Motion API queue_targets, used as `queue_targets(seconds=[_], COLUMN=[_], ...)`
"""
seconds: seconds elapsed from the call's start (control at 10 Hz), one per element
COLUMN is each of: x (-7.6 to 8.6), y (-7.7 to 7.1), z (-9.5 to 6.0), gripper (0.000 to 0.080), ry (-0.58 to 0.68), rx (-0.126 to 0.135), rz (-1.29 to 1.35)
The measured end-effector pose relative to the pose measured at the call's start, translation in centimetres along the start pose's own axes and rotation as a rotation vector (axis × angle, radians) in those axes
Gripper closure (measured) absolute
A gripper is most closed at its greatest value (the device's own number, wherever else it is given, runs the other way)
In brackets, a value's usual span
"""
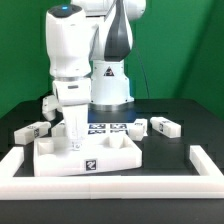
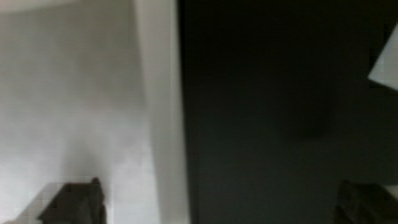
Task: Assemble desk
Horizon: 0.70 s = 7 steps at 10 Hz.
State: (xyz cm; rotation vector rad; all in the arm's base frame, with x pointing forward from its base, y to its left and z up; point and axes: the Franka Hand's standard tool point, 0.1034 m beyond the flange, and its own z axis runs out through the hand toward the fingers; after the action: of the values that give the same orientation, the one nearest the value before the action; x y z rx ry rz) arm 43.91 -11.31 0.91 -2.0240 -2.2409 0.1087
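Rail (image 1: 110, 186) in front, panel (image 1: 92, 158) just behind it on the tabletop (image 1: 200, 128), legs (image 1: 165, 125) loose around. My claw (image 1: 73, 130) hangs wide open over the panel's rim. I judge I'm at the panel grasp: lower squarely, then close.

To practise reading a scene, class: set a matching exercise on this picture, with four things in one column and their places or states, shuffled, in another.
1 hand
2 panel
3 rail
4 marker board

A long and low, nearest the camera
B open, above the panel
C flat, covered in tags
D raised rim, one tag on its front wall

Pairs: 1-B, 2-D, 3-A, 4-C
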Motion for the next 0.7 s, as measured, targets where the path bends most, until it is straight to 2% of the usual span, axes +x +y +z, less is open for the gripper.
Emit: queue_targets(seconds=[0.2,0.3,0.4,0.5,0.7], x=[-0.1,-0.3,-0.5,-0.8,-0.8], y=[0.3,0.9,1.6,1.6,1.5], z=[-0.1,-0.4,-0.7,-0.7,-0.7], gripper=[0.015,0.015,0.015,0.015,0.0181], ry=[-0.002,-0.008,-0.018,-0.023,-0.022], rx=[-0.006,-0.025,-0.062,-0.078,-0.074], rz=[0.004,0.005,0.006,0.009,0.009])
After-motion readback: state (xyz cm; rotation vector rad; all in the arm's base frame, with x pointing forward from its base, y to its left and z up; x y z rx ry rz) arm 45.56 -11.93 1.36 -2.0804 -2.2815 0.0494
